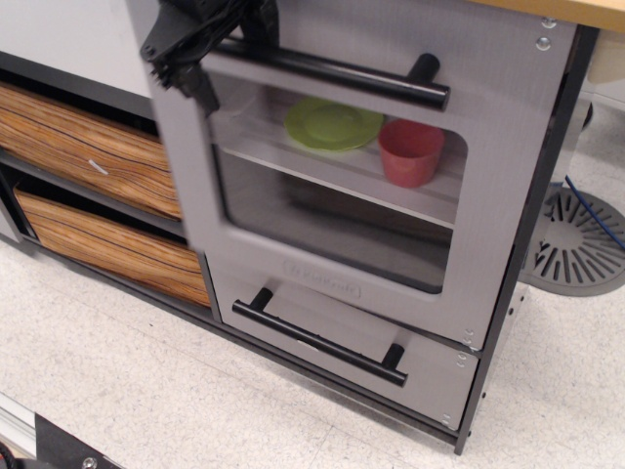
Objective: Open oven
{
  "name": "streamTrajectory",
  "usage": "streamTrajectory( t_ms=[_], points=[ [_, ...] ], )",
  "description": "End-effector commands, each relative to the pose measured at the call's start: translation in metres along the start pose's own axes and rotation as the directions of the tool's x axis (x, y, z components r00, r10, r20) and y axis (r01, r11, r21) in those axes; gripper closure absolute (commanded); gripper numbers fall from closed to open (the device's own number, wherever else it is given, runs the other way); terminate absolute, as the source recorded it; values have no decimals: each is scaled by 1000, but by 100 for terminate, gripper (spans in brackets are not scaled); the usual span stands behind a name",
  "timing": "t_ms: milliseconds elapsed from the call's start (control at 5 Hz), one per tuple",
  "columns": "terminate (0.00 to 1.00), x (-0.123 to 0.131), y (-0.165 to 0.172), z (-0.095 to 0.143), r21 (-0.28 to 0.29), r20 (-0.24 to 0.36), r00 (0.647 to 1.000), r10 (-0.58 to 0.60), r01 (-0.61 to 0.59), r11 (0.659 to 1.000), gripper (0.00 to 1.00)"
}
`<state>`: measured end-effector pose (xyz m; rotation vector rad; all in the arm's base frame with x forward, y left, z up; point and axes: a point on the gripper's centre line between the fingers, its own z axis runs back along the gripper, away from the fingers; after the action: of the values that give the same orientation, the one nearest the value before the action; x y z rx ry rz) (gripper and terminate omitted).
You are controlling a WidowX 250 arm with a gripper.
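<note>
floor (pixel 146 391): speckled pale | carries: toy kitchen unit (pixel 532 244), grey slotted disc (pixel 581 239)

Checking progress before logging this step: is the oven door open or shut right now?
Just starting to open. The oven door is motion-blurred, its left edge overlapping the wood-grain drawers, with the gripper at the handle.

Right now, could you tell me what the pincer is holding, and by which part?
The pincer appears to grip the oven by the left end of its black bar handle.
</note>
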<state>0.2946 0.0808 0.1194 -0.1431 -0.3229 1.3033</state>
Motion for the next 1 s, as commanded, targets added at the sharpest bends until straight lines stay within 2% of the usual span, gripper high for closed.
streamTrajectory(
  t_ms=[0, 600, 800],
  points=[
    [0, 0, 8, 25, -53, 15, 994, -105, 105, 993, 0],
    [0, -13, 25, 64, -19, -37, 954, -296, 296, 955, 0],
    [0, -9, 21, 84, 11, -65, 926, -372, 373, 928, 0]
  ],
)
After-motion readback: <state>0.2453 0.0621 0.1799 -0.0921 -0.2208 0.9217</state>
